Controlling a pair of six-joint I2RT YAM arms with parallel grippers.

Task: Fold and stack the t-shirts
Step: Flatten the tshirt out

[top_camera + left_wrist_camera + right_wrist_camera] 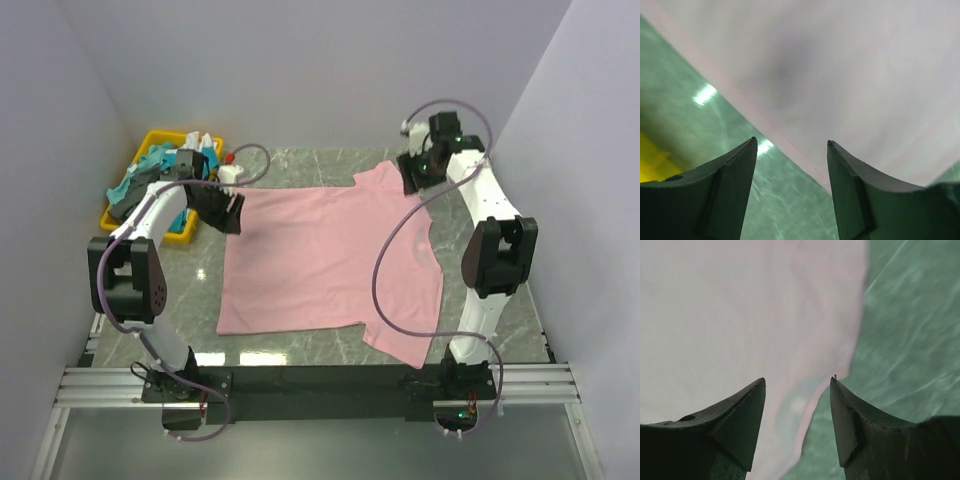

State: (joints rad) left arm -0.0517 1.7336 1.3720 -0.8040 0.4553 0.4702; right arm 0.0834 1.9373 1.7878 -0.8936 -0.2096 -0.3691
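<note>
A pink t-shirt (325, 255) lies spread flat on the green marble table (300, 170), collar to the right. My left gripper (233, 212) is open at the shirt's far left corner; in the left wrist view (792, 145) its fingers straddle the shirt's hem (800, 150), nothing between them. My right gripper (410, 180) is open over the far right sleeve; in the right wrist view (797, 382) its fingers straddle the collar's edge (810, 405), holding nothing.
A yellow bin (150, 155) with several crumpled garments stands at the far left, just behind my left arm; its yellow edge shows in the left wrist view (652, 165). White walls close in on both sides and the back.
</note>
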